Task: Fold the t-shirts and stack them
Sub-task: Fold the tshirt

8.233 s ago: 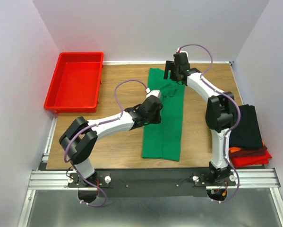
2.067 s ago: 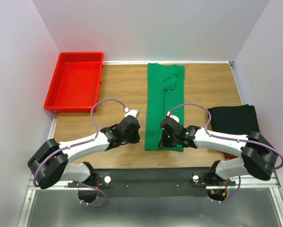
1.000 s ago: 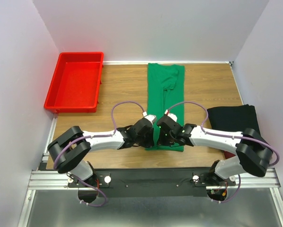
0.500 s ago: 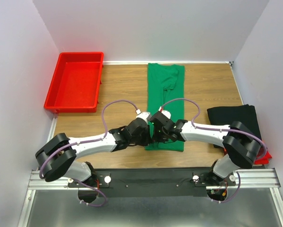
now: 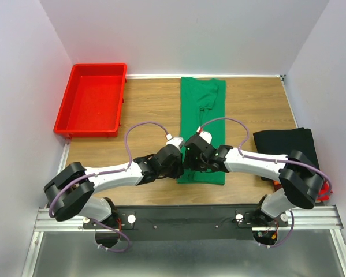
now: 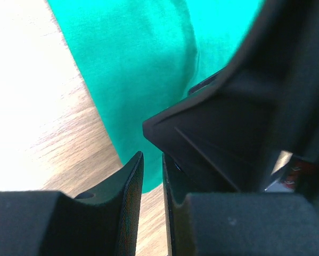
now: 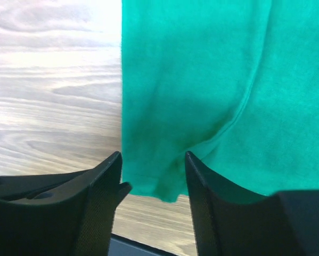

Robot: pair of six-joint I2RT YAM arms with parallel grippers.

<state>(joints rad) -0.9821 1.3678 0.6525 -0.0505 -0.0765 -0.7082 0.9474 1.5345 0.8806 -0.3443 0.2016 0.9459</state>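
Left pincer [image 6: 152, 161]: grip on green t-shirt [image 6: 143, 64] unclear; right arm [image 5: 259, 162] partly hides folded t-shirts [image 5: 288, 141].

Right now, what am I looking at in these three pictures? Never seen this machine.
Two robot arms bolted at a table's near edge: left arm, right arm. The wide picture looks down from above and behind; each close-up comes from a camera on one wrist. On the table lie a green t-shirt folded into a strip, a red tray and a pile of folded shirts, black on top. Both arms reach the green shirt's near left corner. The right jaws stand open astride it; the left jaws are barely parted. Nothing seems gripped.
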